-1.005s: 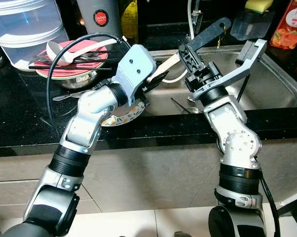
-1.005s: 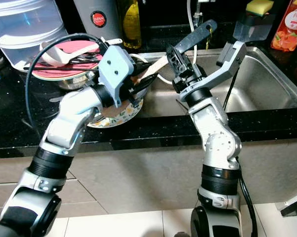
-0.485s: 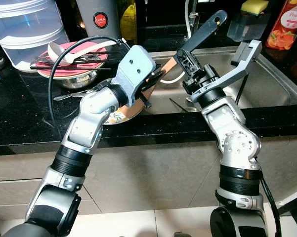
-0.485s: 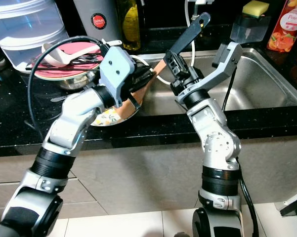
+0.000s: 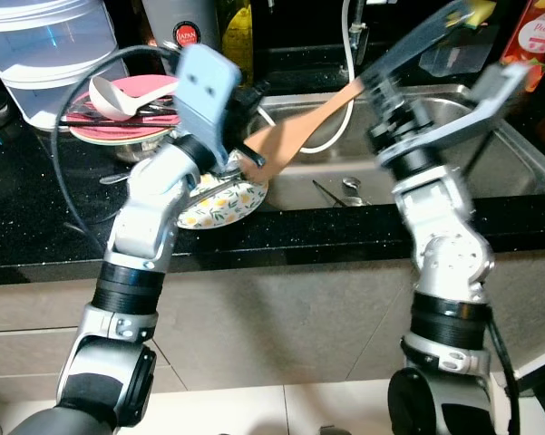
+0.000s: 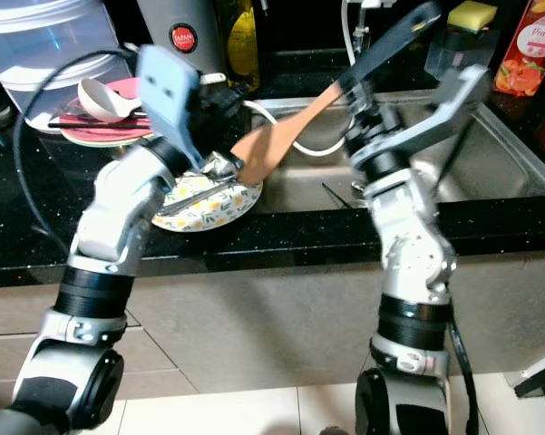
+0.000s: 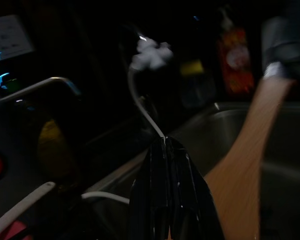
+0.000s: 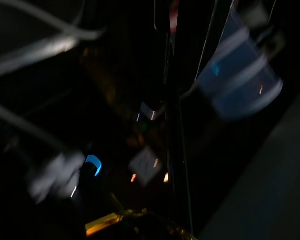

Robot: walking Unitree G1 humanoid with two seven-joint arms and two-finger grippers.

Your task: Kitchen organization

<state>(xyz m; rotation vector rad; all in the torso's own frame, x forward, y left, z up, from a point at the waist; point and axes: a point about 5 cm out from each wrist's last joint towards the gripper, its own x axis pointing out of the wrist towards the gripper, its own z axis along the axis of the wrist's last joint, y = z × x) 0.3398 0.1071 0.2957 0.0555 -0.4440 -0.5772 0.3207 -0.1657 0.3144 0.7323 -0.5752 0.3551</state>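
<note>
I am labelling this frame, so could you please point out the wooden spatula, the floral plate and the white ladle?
Wooden spatula with black handle [image 6: 265, 152], right eye view, on its broad wooden blade.
Round floral plate [image 6: 219, 206], right eye view, on its bare patterned face near the rim.
White plastic ladle [image 5: 107, 91], left eye view, on its bowl.

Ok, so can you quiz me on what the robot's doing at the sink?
1. True or false: the wooden spatula lies flat inside the sink.
2. Which hand holds the spatula's black handle? A: left hand. B: right hand.
3. What colour is the plate under the white ladle?

Key: 1 false, it is held up in the air. 2 B. 3 pink.
</note>
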